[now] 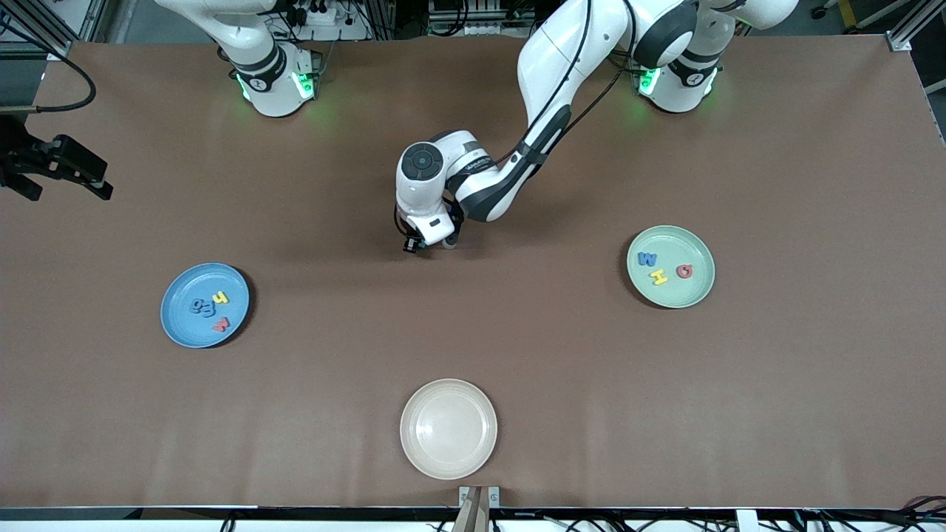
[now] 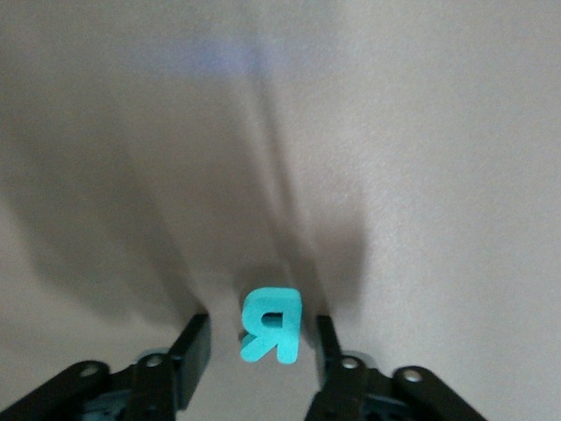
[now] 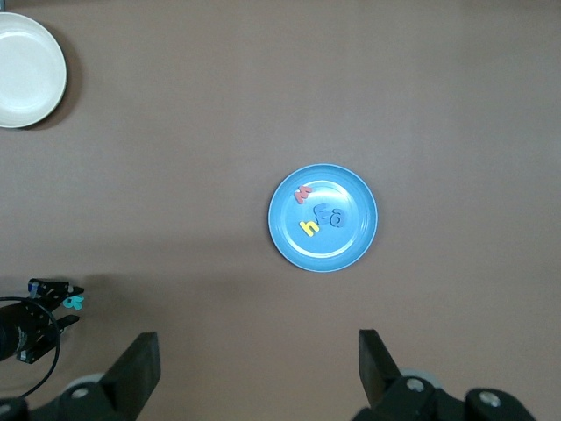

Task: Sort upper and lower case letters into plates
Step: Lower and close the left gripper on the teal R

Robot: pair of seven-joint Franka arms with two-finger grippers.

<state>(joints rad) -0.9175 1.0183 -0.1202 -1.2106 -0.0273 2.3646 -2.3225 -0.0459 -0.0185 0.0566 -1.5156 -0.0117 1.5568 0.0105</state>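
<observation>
Teal letter R point(image 2: 271, 325) between left hand point(image 2: 263, 338) fingers, gaps both sides.

Right gripper point(image 1: 44, 171) cut off at front-view edge; blue plate's point(image 1: 205, 304) dark-blue letters point(image 1: 202, 305) too small to read

The teal letter point(image 2: 272, 326) reads R; the mint plate point(image 1: 698, 292) holds W, H, G.
</observation>
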